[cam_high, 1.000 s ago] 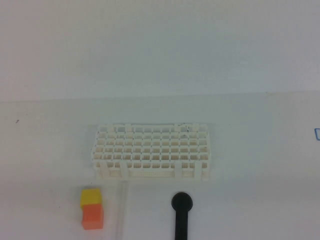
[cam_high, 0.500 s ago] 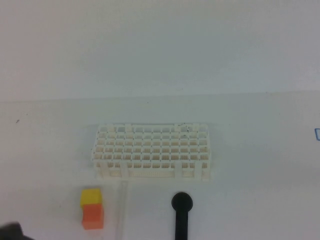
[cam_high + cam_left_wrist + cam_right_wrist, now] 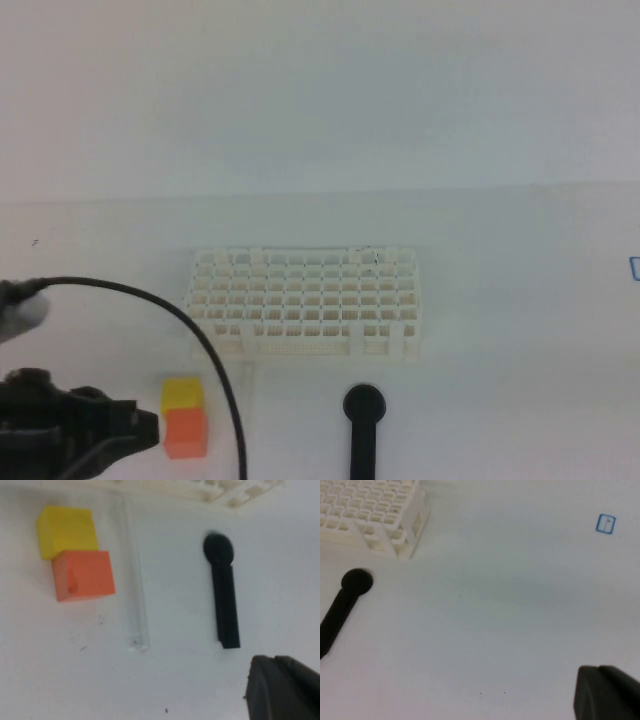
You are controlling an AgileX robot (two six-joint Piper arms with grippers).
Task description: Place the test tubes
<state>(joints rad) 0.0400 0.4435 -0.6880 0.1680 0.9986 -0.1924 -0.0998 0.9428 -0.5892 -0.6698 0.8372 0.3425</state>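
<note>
High view: the left gripper hangs low at the table's near left edge, at eight o'clock from the rack, and whether it is spread or closed cannot be told. Its cable arcs above it. The right gripper shows only as a dark corner in its own wrist view, over bare table, its state equally unreadable. Just ahead of the left gripper sit an orange block and a yellow block, touching each other. The clear test tube lies flat just beside them, at seven o'clock from the rack. A black tool rests at five o'clock. The rack's holes appear empty. The tube is round, smooth and hard to see, so an off-centre grasp would likely roll it away or shove the blocks into it.
</note>
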